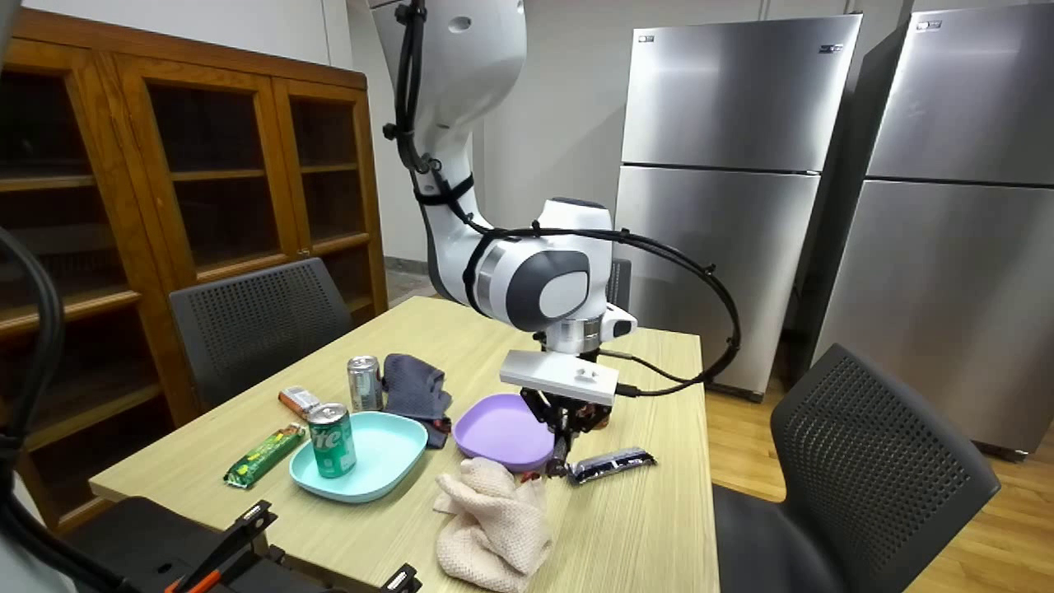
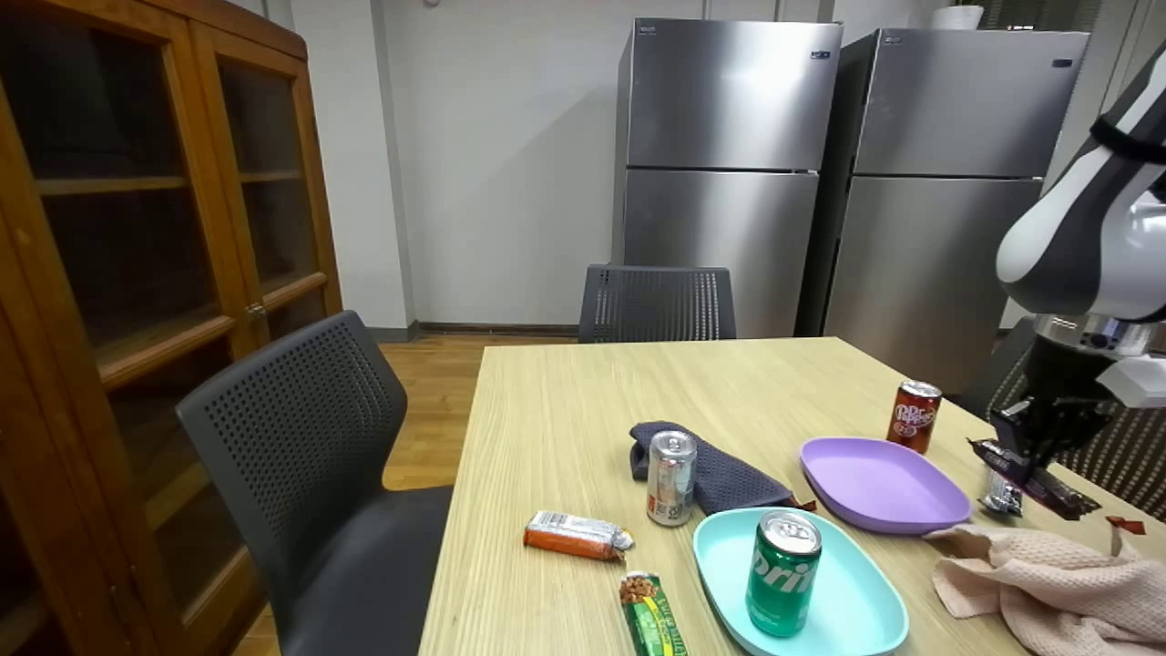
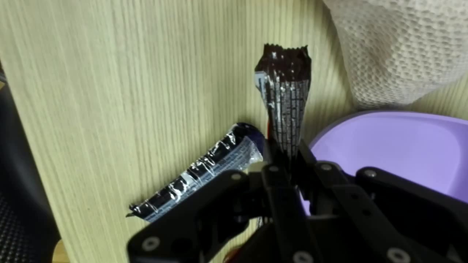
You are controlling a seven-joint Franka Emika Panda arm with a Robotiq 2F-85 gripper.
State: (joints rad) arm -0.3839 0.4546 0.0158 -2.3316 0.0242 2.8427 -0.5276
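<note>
My gripper (image 3: 289,159) is shut on a dark brown wrapped bar (image 3: 287,98), gripping it between the fingertips. In an exterior view the held bar (image 2: 1068,497) hangs just above the table beside a purple plate (image 2: 879,483). A black and silver wrapped bar (image 3: 197,171) lies on the table beside the gripper; it also shows in an exterior view (image 1: 612,466). A beige cloth (image 1: 494,527) lies crumpled in front of the purple plate. A Dr Pepper can (image 2: 914,419) stands behind the plate, mostly hidden by the gripper (image 1: 564,436) in an exterior view.
A teal plate (image 1: 387,461) bears a green Sprite can (image 1: 332,441). Near it are a silver can (image 1: 365,384), a dark grey cloth (image 1: 414,387), an orange-wrapped bar (image 2: 574,536) and a green-wrapped bar (image 1: 263,455). Chairs (image 1: 881,469) stand around the table.
</note>
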